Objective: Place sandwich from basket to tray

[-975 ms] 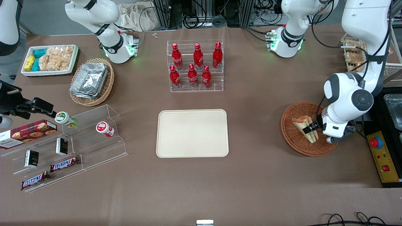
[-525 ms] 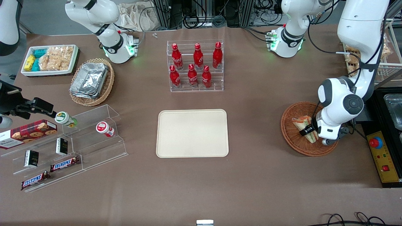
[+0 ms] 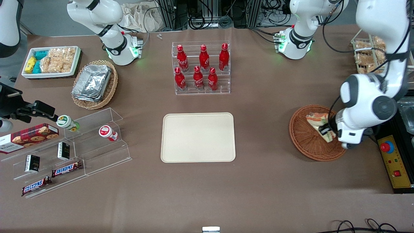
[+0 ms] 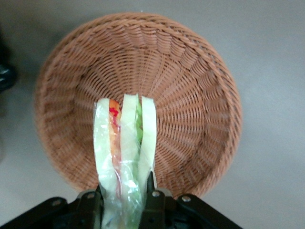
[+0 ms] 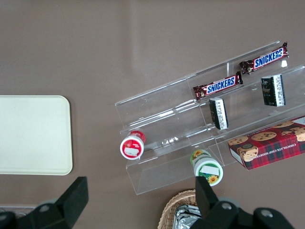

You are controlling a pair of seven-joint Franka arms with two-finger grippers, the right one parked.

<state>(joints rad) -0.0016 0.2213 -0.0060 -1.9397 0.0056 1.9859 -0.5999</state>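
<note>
The wrapped sandwich (image 3: 316, 121) (image 4: 125, 143) shows pale bread with green and orange filling. My left gripper (image 3: 326, 131) (image 4: 125, 193) is shut on its wide end, one finger on each bread face. It hangs over the round reddish-brown wicker basket (image 3: 302, 142) (image 4: 190, 95), lifted off the woven floor, its point toward the basket's middle. The cream-beige tray (image 3: 198, 137) (image 5: 33, 136) lies flat in the middle of the table, toward the parked arm's end from the basket, with nothing on it.
A clear rack of red bottles (image 3: 202, 68) stands farther from the front camera than the tray. A tan basket of foil containers (image 3: 94, 84), a white snack bin (image 3: 51, 61) and a clear stepped shelf (image 3: 74, 145) sit toward the parked arm's end. A control box (image 3: 394, 161) lies beside the basket.
The gripper has risen with the sandwich; the sandwich now hangs above the basket floor instead of resting in it.
</note>
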